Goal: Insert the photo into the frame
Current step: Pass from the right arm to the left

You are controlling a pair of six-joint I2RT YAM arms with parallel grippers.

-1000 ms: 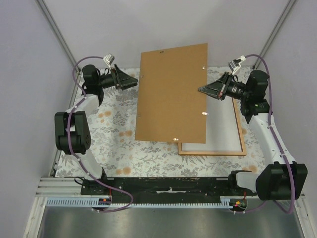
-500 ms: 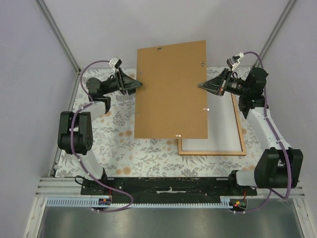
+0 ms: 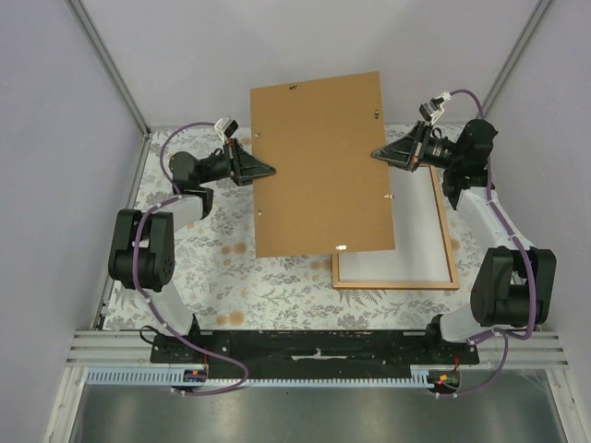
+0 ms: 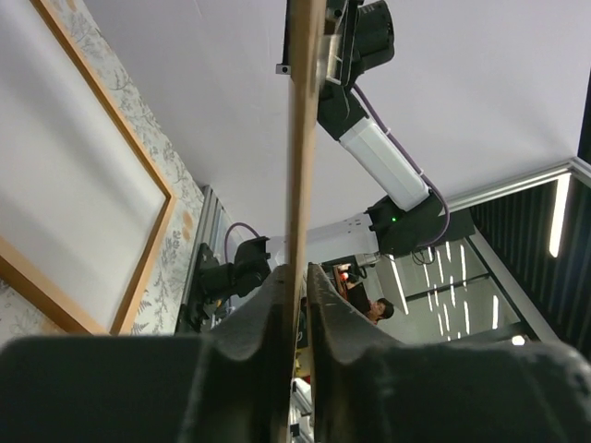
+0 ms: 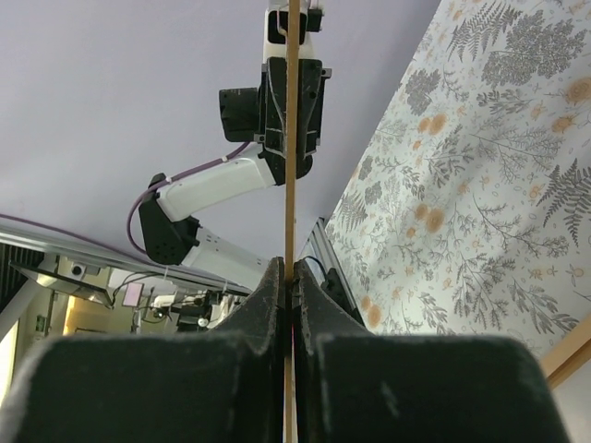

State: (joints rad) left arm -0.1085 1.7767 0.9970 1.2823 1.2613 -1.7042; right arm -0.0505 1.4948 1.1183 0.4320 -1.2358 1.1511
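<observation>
Pinched at opposite long edges between left claw (image 3: 268,170) and right claw (image 3: 377,154): stiff backing board (image 3: 319,166). Inside frame (image 3: 451,249), likely photo (image 3: 416,240) face-down: flimsy, light, best lifted by a corner.

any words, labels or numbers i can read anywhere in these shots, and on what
None can be read.
The board is plain brown, and the frame and the cloth bear no writing.
The room clutter behind the arms in the wrist views is too blurred to read.
</observation>
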